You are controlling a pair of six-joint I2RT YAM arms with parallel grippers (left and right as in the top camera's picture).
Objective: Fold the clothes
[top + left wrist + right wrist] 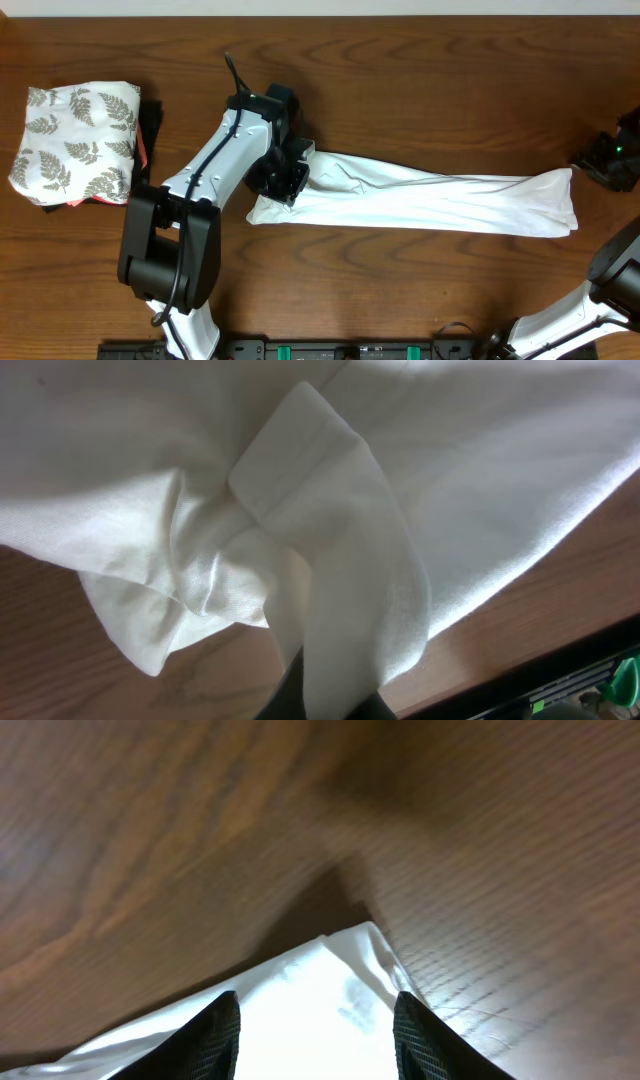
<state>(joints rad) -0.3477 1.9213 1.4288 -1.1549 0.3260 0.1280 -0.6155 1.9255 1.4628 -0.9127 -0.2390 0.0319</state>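
T-shirt (440,200) in left end effector (289,184) (bunched)

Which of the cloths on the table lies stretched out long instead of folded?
The plain white T-shirt, lying as one long strip in the middle. The fern-patterned cloth at the far left sits folded in a compact stack.

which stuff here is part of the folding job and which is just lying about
Job: white T-shirt; left fingers, shut on it; right fingers, open at its end.
Lying about: fern-pattern cloth; black and red garments peeking from under it.
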